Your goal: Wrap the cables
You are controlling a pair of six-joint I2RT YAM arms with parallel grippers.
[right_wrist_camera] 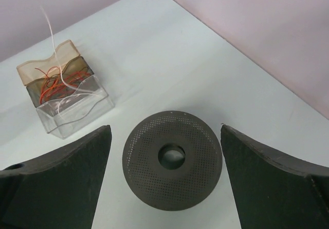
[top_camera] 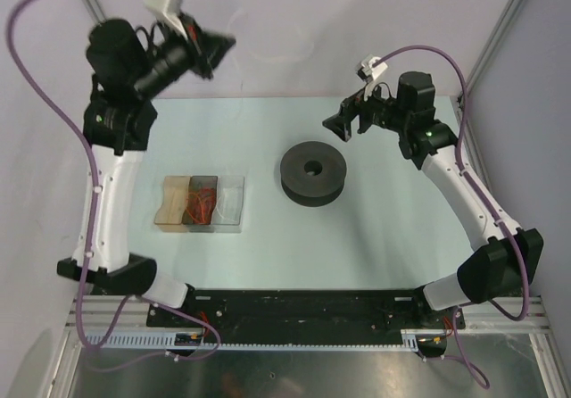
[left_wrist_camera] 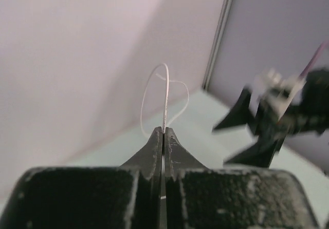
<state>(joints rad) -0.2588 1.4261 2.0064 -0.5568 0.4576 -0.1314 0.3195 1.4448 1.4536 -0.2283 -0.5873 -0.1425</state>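
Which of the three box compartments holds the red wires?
The middle, dark-tinted compartment holds the red wires; it sits between the amber compartment and the clear compartment.

Bare table (top_camera: 268, 139) on the far side of the black spool (top_camera: 312, 173) and along the whole near strip; open lane between spool and compartment tray (top_camera: 203, 203) to its left; blocks the middle only, that spool, in front of the spread right gripper (top_camera: 342, 126); strung through the air at far left, a thin white cable (right_wrist_camera: 51, 39) from tray up to the clamped left gripper (top_camera: 221, 52).
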